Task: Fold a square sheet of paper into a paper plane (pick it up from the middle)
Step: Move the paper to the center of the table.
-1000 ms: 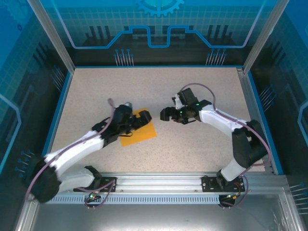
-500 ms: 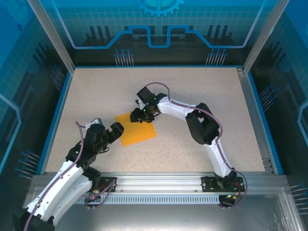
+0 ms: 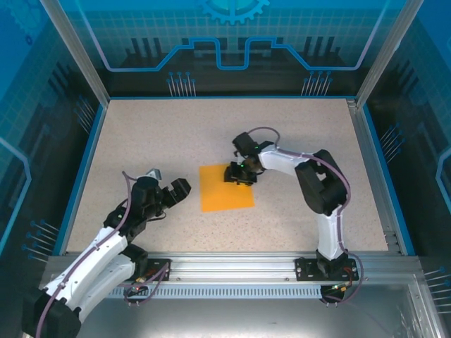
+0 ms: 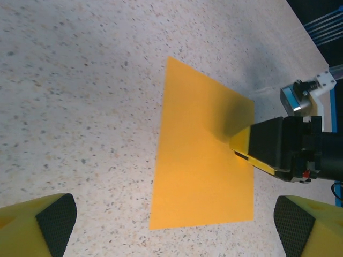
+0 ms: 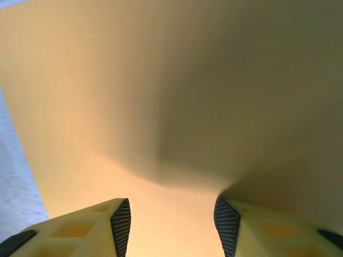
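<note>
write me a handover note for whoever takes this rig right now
Left gripper: open, empty, on the sheet's left, not touching it.
Right gripper: down on the sheet at its far-right edge, jaws part open, the paper lying flat between the pads; no firm pinch seen.
Sheet: flat on the table, mid-field, no creases visible.
Done: the right gripper has reached the sheet.
Left: get a grip, probably nearer the middle, lift, then every fold of the plane.
</note>
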Robot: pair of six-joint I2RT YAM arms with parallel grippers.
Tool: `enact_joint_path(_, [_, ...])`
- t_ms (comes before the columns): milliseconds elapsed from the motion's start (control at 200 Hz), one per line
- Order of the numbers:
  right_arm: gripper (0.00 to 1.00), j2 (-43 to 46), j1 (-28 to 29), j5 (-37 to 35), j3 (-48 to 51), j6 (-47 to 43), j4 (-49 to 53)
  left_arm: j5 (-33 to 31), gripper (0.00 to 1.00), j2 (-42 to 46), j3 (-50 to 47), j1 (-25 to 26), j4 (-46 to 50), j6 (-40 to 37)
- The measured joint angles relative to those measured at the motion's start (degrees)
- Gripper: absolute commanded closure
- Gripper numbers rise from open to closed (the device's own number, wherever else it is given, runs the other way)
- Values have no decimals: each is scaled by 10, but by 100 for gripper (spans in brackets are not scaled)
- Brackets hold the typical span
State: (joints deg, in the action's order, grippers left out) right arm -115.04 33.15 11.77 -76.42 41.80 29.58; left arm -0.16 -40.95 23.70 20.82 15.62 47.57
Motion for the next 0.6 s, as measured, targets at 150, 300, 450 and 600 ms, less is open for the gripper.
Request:
enact_joint_path(150, [41, 22, -30, -23, 15, -22, 21, 31, 1, -40, 0, 0, -27, -1])
enact_joint_path(300, [30, 31, -16, -80, 4, -44, 65, 57, 1, -82, 3, 0, -44, -2])
enact_joint_path(450, [17, 20, 26, -166, -66, -52, 125, 78, 1, -125, 22, 0, -43, -12])
enact_joint_path(600, [14, -18, 59, -221, -139, -59, 164, 93, 1, -140, 36, 0, -46, -15])
